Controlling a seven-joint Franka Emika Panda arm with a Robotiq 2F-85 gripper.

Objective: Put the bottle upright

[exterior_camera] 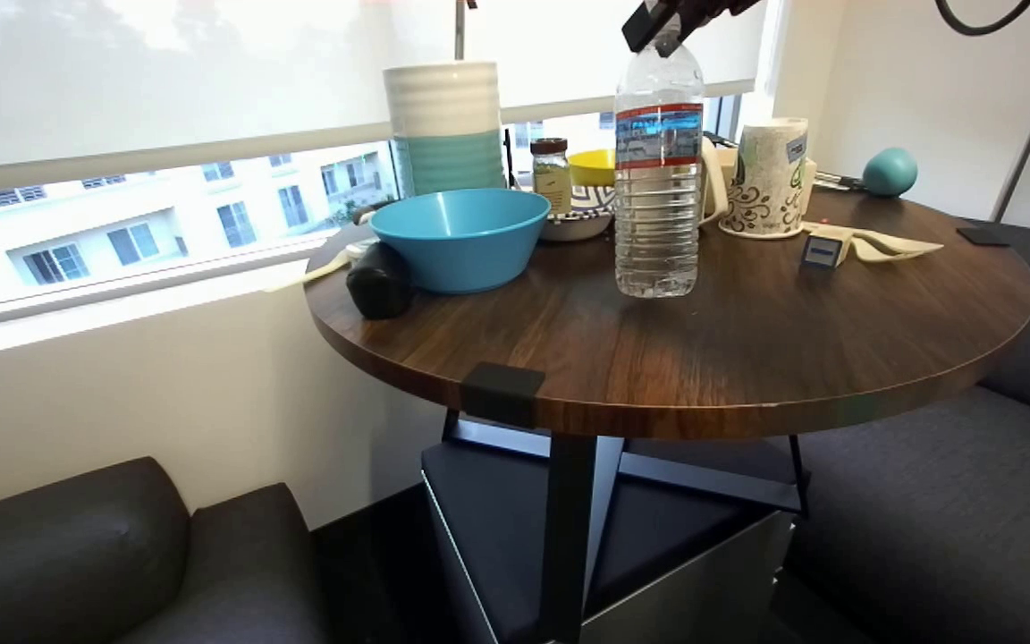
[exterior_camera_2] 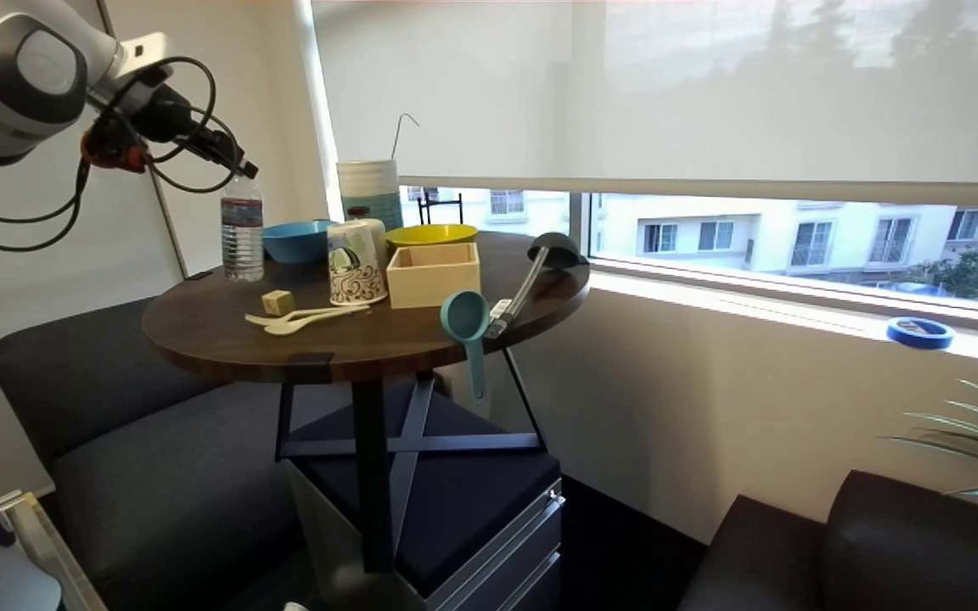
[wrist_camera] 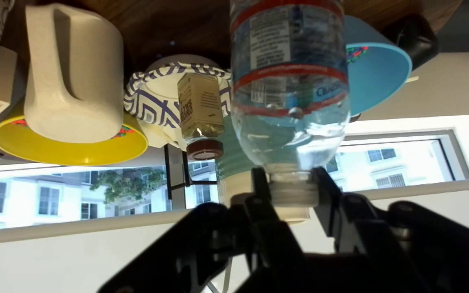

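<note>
The clear ribbed water bottle (exterior_camera: 658, 206) stands upright over the round wooden table (exterior_camera: 792, 358), cap at the top. It also shows in an exterior view (exterior_camera_2: 242, 242) and, upside down, in the wrist view (wrist_camera: 290, 93). My gripper (exterior_camera: 656, 38) comes from above at a slant; its two black fingers (wrist_camera: 289, 176) lie against both sides of the bottle's cap and neck. The gripper also shows in an exterior view (exterior_camera_2: 247, 169). The bottle's base is at about table height; I cannot tell whether it touches the top.
Near the bottle are a blue bowl (exterior_camera: 461, 241), a stack of paper cups (exterior_camera: 764, 179), a cream mug (wrist_camera: 73, 77) and a spice jar (exterior_camera: 552, 174). A wooden cube (exterior_camera_2: 278, 302), pale plastic cutlery (exterior_camera_2: 311, 318), a wooden box (exterior_camera_2: 434, 280) and a yellow bowl (exterior_camera_2: 431, 235) also sit there.
</note>
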